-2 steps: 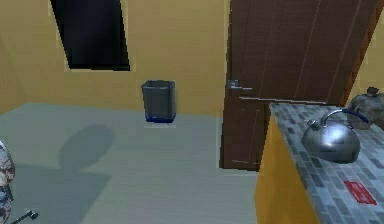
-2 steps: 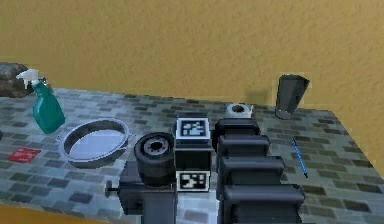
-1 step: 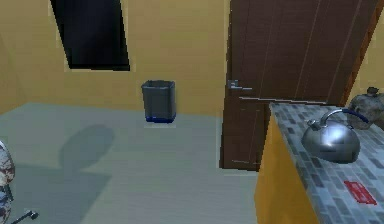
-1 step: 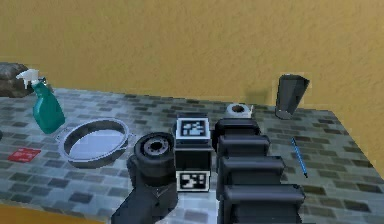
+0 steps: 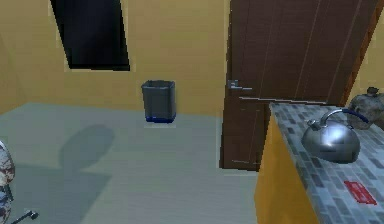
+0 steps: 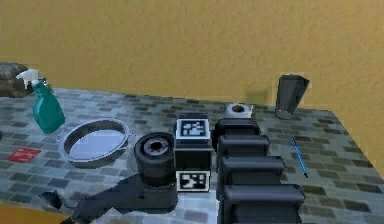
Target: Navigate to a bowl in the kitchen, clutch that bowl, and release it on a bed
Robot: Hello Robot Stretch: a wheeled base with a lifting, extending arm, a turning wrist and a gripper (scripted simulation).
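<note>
A: Where is the bowl (image 6: 97,141) sitting?
B: It is resting on the grey stone table (image 6: 340,140), between the teal spray bottle (image 6: 40,100) and the arm (image 6: 255,175), toward the arm side view's left.
A: And the tool (image 6: 60,203)?
B: Its dark body is hanging just beside the bowl's right rim, with the thin fingers (image 6: 105,203) pointing down and left, nearer the table's front edge. So the bowl is lying farther out than the fingertips.
A: Is it carrying anything?
B: No, it is carrying nothing.
A: The coming move?
B: I am judging that the fingers are needing to reach outward to the rim. Being round, the bowl is offering no long axis to favour.
</note>
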